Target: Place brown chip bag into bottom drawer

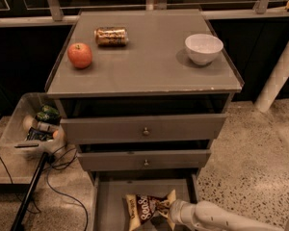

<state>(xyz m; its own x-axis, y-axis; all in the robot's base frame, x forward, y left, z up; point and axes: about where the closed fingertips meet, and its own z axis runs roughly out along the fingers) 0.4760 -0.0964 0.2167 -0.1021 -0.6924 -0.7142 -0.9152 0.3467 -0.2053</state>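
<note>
The brown chip bag point(148, 207) lies tilted in the open bottom drawer point(111, 201), its white script lettering facing up and its pale ends at left and right. My gripper point(172, 212) reaches in from the lower right on a white arm and is shut on the bag's right end, low inside the drawer. The bag's lower edge is cut off by the bottom of the view.
The two upper drawers point(145, 129) stand slightly open above. On the cabinet top sit an apple point(80, 55), a gold-brown can point(111, 36) and a white bowl point(203, 48). A clear bin of items point(33, 126) and cables point(62, 163) lie on the floor at left.
</note>
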